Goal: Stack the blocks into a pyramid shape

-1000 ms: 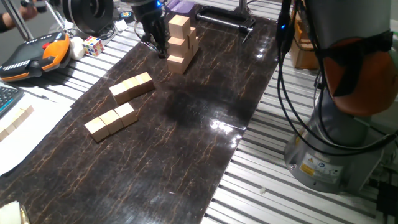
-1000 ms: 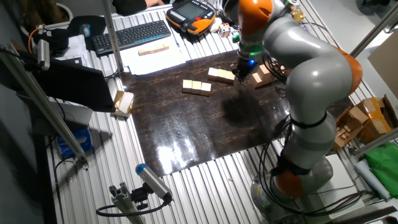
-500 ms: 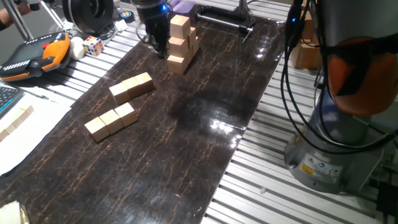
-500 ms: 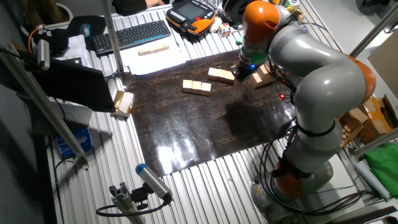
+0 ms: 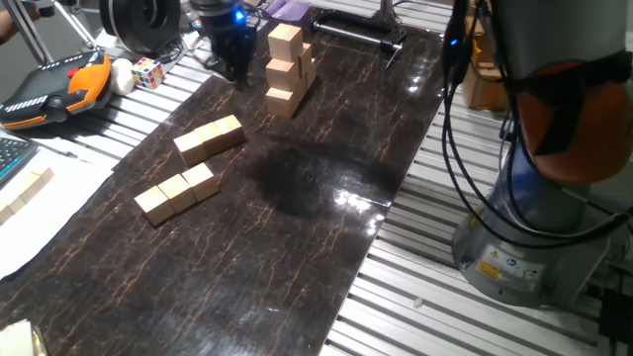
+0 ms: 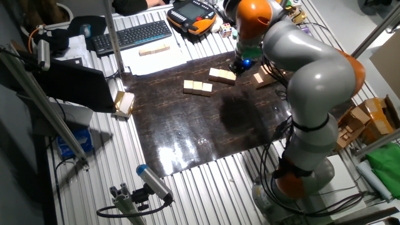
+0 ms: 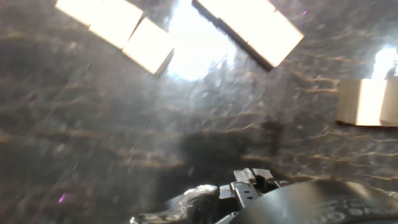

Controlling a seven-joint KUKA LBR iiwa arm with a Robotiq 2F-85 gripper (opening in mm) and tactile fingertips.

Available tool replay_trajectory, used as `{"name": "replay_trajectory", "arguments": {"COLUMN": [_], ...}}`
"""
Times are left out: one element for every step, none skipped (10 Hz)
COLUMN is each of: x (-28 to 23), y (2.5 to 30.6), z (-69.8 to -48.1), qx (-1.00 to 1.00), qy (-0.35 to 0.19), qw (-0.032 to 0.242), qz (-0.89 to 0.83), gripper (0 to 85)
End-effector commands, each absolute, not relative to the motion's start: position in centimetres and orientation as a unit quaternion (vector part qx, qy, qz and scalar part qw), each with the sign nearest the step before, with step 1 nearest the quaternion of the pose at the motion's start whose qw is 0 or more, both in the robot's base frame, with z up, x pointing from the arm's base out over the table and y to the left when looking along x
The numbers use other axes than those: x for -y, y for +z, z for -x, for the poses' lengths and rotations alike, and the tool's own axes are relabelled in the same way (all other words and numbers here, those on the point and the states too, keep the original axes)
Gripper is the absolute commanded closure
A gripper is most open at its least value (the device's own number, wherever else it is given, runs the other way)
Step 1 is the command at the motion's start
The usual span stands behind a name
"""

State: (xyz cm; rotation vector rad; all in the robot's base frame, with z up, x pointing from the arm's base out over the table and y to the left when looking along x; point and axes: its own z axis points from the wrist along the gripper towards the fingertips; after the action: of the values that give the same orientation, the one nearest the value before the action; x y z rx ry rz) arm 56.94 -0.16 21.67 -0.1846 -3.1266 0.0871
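Observation:
A stepped pile of tan cubes (image 5: 283, 69), three cubes high, stands at the far end of the dark mat; it also shows in the other fixed view (image 6: 262, 77). My gripper (image 5: 229, 61) hangs just left of the pile, apart from it, with its fingers shut and nothing between them. It also shows in the other fixed view (image 6: 239, 64). Two rows of three tan cubes lie flat on the mat, one row nearer the pile (image 5: 210, 138) and one farther out (image 5: 176, 192). In the hand view both rows (image 7: 118, 28) (image 7: 249, 23) lie at the top and a cube of the pile (image 7: 367, 102) at the right edge.
A multicoloured puzzle cube (image 5: 148, 71) and an orange teach pendant (image 5: 54, 87) lie left of the mat. More wooden cubes (image 5: 22, 193) rest on white paper at the left edge. The robot's base (image 5: 524, 247) and cables stand to the right.
My gripper has drawn away from the pile's side, moving left and slightly up. The pile and both rows have stayed put.

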Motion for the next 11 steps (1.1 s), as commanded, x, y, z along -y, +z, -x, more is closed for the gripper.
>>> {"name": "replay_trajectory", "arguments": {"x": [0.1, -0.1, -0.3, -0.4, 0.1, 0.6, 0.9, 1.2, 1.5, 1.8, 2.0], "y": [21.1, 20.0, 19.4, 19.2, 19.1, 19.1, 19.0, 18.6, 18.2, 17.5, 17.0], "z": [-59.6, -60.7, -61.4, -62.0, -62.7, -63.7, -64.3, -64.8, -65.1, -65.4, -65.7], "qx": [0.996, 0.995, 0.994, 0.993, 0.993, 0.993, 0.992, 0.991, 0.990, 0.988, 0.986], "qy": [0.026, 0.034, 0.031, 0.032, 0.030, 0.026, 0.023, 0.026, 0.021, 0.023, 0.026], "qw": [0.001, -0.004, -0.003, -0.001, 0.002, 0.004, 0.002, -0.003, -0.007, -0.019, -0.029], "qz": [0.082, 0.098, 0.107, 0.109, 0.112, 0.117, 0.125, 0.131, 0.143, 0.152, 0.162], "gripper": [84.3, 84.3, 81.0, 71.0, 63.0, 56.3, 51.3, 46.3, 41.0, 36.0, 29.3]}}
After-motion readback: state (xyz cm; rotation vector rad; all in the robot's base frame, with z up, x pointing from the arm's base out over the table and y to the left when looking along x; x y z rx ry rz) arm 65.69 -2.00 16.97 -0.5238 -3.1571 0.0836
